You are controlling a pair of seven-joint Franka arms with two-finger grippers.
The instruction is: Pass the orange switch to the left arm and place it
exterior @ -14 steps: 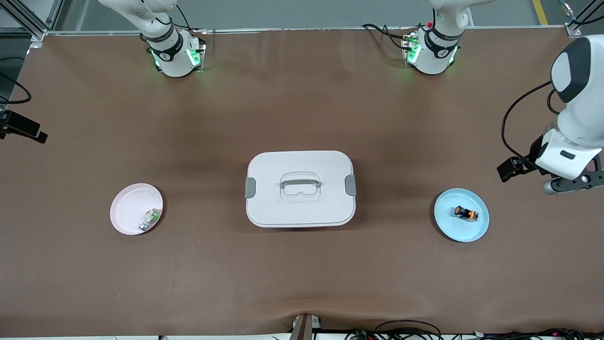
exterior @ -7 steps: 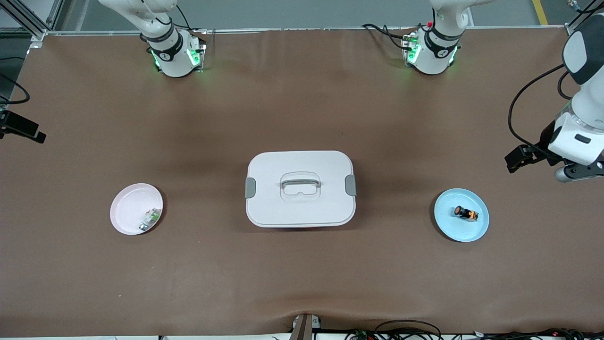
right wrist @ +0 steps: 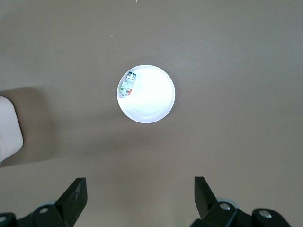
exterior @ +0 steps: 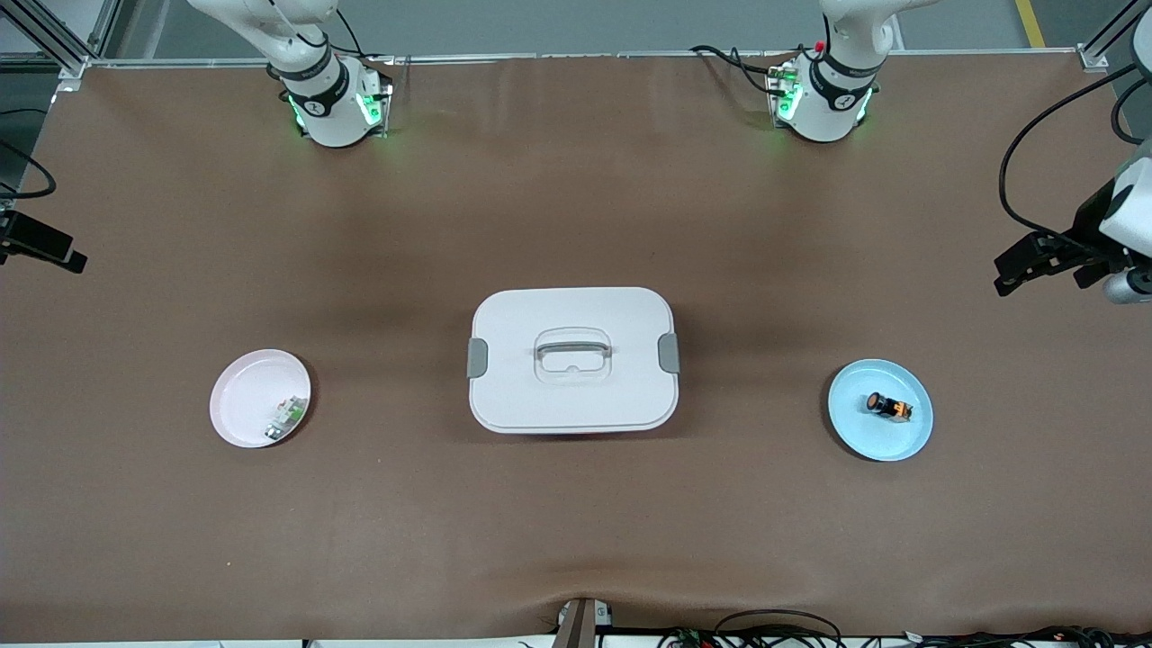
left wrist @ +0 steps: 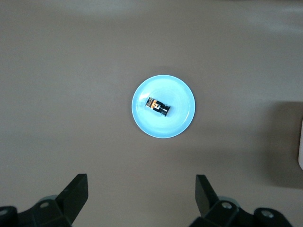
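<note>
Orange shows on your switch (exterior: 889, 407), which lies on its side in the blue plate (exterior: 909, 441) toward the left arm's end of the table (exterior: 576, 522), long axis roughly along the table, round cap facing the box (exterior: 572, 360). Your left claw (left wrist: 141, 198) hangs high, released. Your right claw (right wrist: 137, 198) waits over the pink plate (right wrist: 156, 106), released.

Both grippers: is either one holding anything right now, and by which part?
Nothing is held. The left gripper and right gripper are open and empty; the orange switch lies on the blue plate.
</note>
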